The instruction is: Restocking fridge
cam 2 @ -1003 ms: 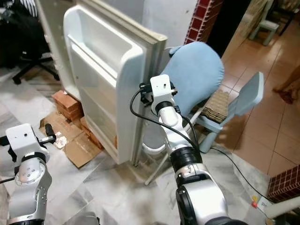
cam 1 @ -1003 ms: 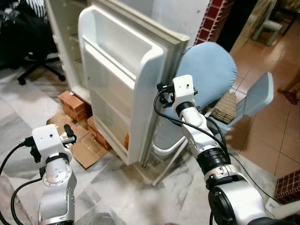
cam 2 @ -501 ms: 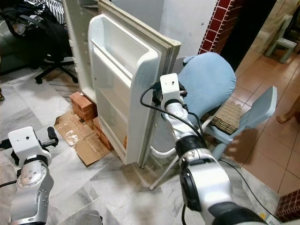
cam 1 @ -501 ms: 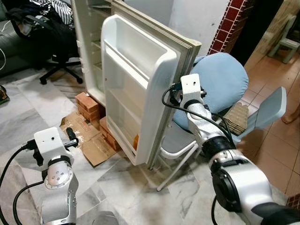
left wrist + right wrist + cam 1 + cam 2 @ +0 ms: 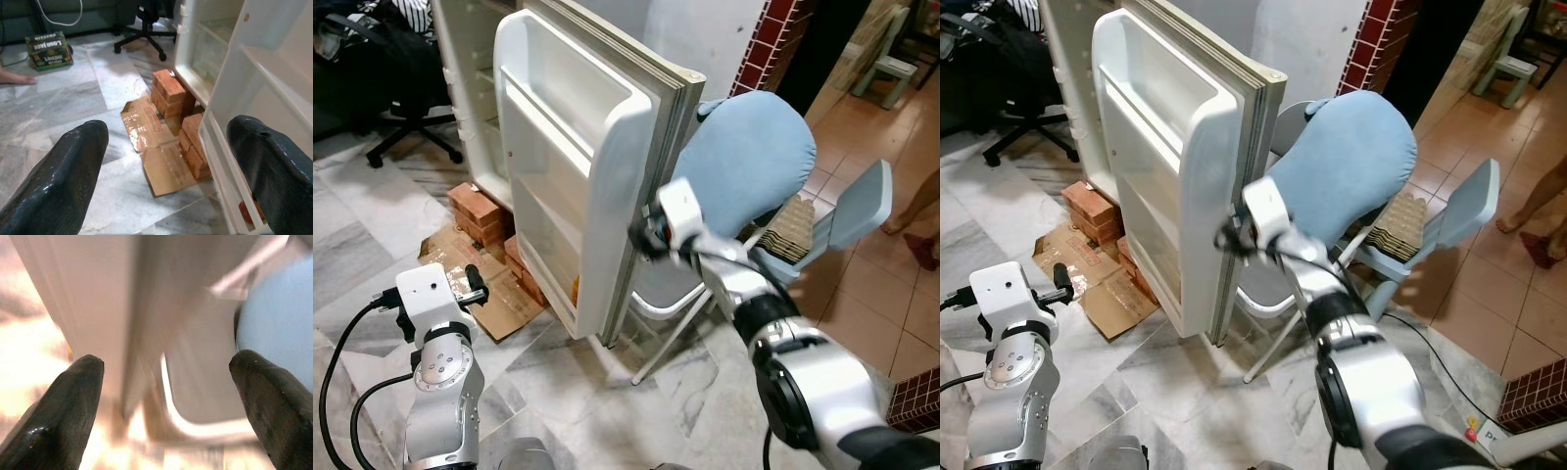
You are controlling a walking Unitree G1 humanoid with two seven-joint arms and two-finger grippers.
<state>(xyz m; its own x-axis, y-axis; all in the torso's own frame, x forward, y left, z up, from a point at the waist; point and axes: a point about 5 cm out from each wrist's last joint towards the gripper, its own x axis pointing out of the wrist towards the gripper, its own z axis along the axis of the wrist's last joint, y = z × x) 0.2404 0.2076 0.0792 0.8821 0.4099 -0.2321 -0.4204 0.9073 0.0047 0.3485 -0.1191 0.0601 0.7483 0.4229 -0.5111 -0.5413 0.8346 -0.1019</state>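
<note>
Black fingers of our left gripper (image 5: 166, 191) stand apart, holding nothing, low above the grey marble floor (image 5: 352, 225), aimed at the flattened brown cardboard (image 5: 156, 147) and stacked red bricks (image 5: 168, 93) under the fridge. Further right, the tall white fridge door (image 5: 578, 166) hangs open with its moulded shelves facing us, and something small and orange (image 5: 579, 289) sits in its lowest shelf. Our right gripper (image 5: 166, 406) is at the door's outer edge, fingers spread wide with that edge between them. Beyond it stands a pale blue padded chair (image 5: 744, 157) on the grey marble floor.
</note>
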